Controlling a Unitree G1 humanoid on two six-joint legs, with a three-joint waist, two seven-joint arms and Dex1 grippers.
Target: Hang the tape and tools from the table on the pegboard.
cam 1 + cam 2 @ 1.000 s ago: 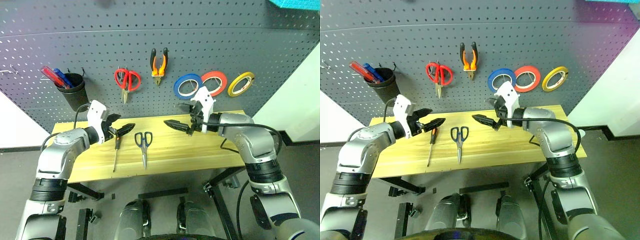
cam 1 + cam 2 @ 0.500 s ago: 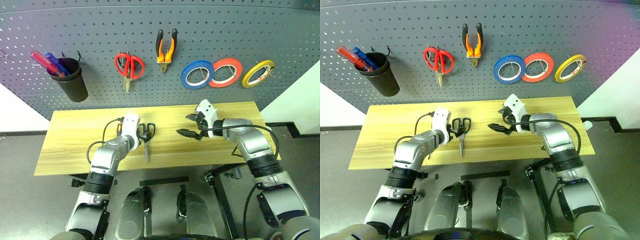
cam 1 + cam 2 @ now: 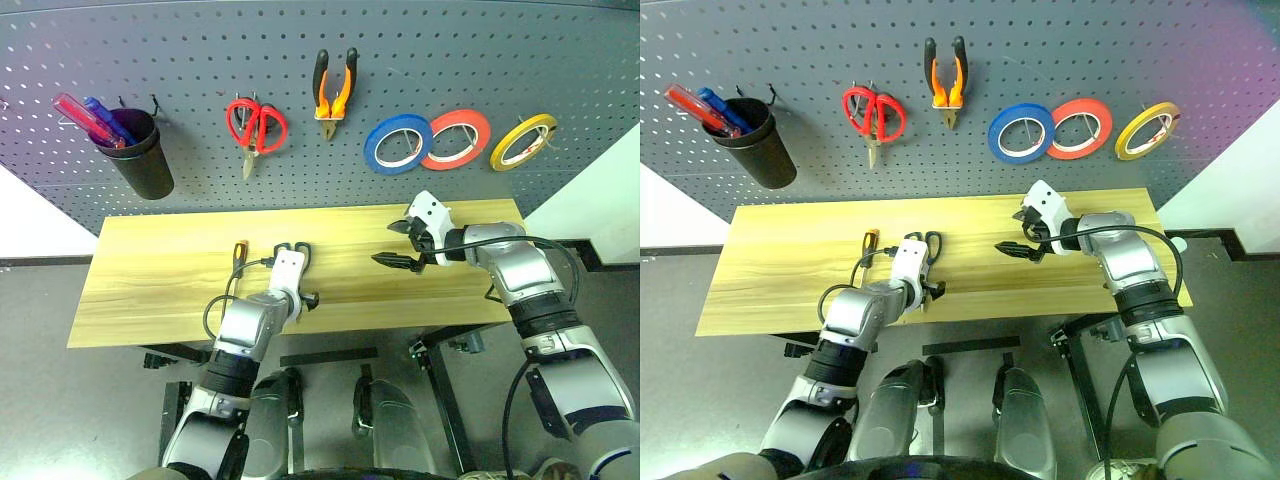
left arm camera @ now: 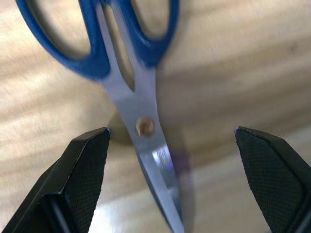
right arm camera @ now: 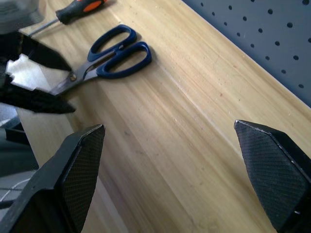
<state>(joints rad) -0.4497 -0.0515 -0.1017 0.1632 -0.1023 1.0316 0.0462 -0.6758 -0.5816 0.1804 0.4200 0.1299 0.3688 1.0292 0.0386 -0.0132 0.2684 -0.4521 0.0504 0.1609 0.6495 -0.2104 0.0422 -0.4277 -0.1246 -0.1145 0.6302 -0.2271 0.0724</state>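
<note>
The dark blue-handled scissors [image 4: 141,121] lie flat on the wooden table [image 3: 150,290]. My left gripper [image 4: 170,141] is open just above them, one finger on each side of the pivot. The screwdriver [image 3: 239,252] with its orange-and-black handle lies on the table just left of the scissors. My right gripper [image 3: 385,243] hovers open and empty over the table's right half, pointing left. The blue tape [image 3: 398,143] and the orange-and-black pliers [image 3: 334,88] hang on the pegboard [image 3: 450,60].
Also on the pegboard are red-handled scissors [image 3: 255,125], a black cup [image 3: 140,160] holding red and blue sticks, a red tape roll [image 3: 455,138] and a yellow tape roll [image 3: 523,140]. Bare tabletop lies between my two grippers.
My left gripper has come down and to the right, from beside the screwdriver to astride the scissors. The right gripper has shifted right. The head view has tilted down.
</note>
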